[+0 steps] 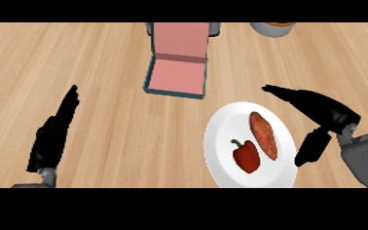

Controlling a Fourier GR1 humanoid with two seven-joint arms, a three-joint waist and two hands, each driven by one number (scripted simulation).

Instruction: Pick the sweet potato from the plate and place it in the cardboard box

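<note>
**Right hand spread wide at the plate's edge**

The right hand hovers at the white plate's right rim, fingers and thumb wide apart, apparently to straddle the sweet potato. The sweet potato lies on the plate just left of that hand (a red bell pepper lies beside it). The open cardboard box waits beyond the plate. The left hand rests straight-fingered at the view's left.
</note>
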